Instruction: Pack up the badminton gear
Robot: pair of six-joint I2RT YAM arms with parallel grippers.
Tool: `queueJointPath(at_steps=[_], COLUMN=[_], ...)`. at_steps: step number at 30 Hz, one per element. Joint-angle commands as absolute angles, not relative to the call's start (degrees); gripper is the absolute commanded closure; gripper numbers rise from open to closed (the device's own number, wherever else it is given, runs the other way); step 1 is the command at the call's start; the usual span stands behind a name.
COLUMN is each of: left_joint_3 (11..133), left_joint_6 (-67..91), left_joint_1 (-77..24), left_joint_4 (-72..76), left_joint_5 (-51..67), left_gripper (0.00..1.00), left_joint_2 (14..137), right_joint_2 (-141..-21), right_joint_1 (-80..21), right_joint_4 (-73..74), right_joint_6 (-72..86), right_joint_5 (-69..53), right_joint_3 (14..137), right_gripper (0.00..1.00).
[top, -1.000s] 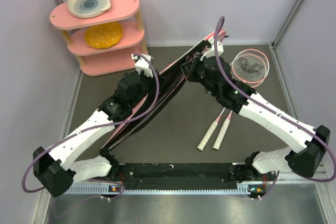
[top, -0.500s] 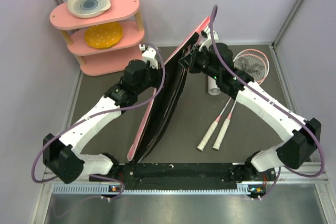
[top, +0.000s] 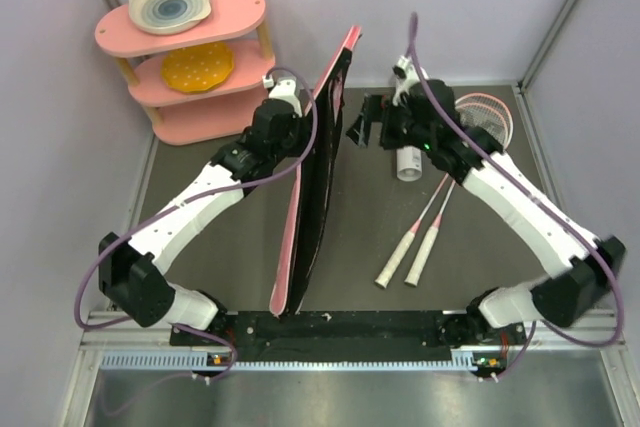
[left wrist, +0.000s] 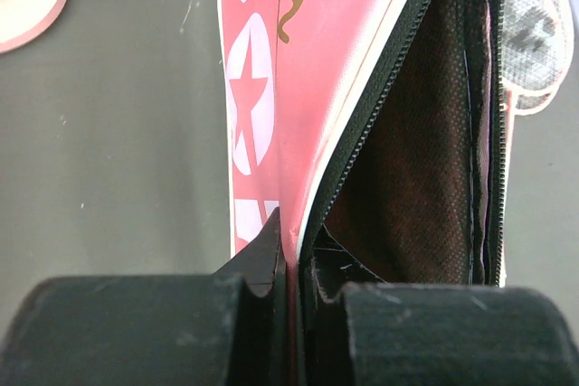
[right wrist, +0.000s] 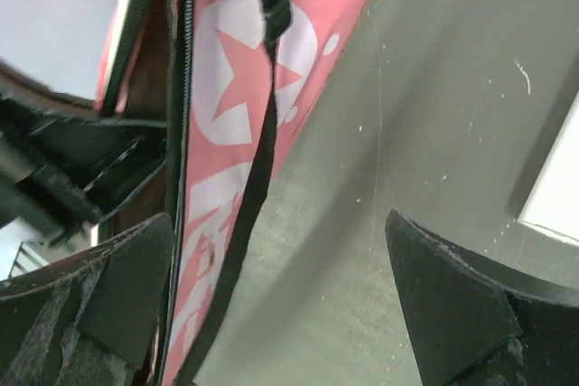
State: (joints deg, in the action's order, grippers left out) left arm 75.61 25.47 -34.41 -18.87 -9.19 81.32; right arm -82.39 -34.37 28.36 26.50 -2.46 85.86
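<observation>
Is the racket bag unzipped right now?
Open. The racket bag shows its zipper parted and dark lining exposed; the left gripper pinches one flap.

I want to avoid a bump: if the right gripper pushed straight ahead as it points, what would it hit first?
Probably the pink bag, near its black strap; it might just slip past the edge onto the table. Nothing nearer shows ahead of the open right gripper, though depth is unclear.
</observation>
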Motion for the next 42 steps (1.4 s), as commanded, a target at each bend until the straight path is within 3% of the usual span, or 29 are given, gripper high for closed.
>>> queueJointPath(at_steps=[1, 4, 9, 17, 22, 27, 42], left_joint_3=[73.05, 71.29, 71.46, 69.17, 69.34, 68.91, 68.73], left_joint_6=[26.11, 26.71, 30.32, 33.48, 34.71, 34.63, 35.77], left_joint_1=[-34.37, -34.37, -34.37, -34.28, -34.01, -33.93, -33.49], left_joint_4=[-16.27, -14.94, -16.79, -16.52, -17.23, -17.05, -16.96], left_joint_5=[-13.18, -14.84, -14.94, -14.68, -13.8, -14.68, -12.39], left_gripper=[1.0, 1.0, 1.0, 1.0, 1.0, 1.0, 1.0], left_joint_2=[80.6, 80.33, 81.82, 81.65, 81.83, 81.39, 81.56], right_joint_2=[-66.12, -60.83, -62.84, -71.43, -76.63, -80.49, -96.06], right_joint_1=[-33.23, -28.75, -12.78, -8.35, -4.92, -3.61, -0.26], right_joint_4=[27.6, 29.34, 31.9, 32.09, 26.81, 25.75, 21.27], right_joint_6=[25.75, 27.33, 30.32, 31.73, 31.2, 31.9, 32.52], right_joint_5=[-2.01, -0.89, -6.33, 4.31, 2.36, 6.42, 7.73], right_joint_3=[75.35, 68.13, 59.86, 53.09, 50.45, 51.41, 60.29], right_gripper=[0.01, 0.01, 0.08, 0.17, 0.47, 0.67, 0.71])
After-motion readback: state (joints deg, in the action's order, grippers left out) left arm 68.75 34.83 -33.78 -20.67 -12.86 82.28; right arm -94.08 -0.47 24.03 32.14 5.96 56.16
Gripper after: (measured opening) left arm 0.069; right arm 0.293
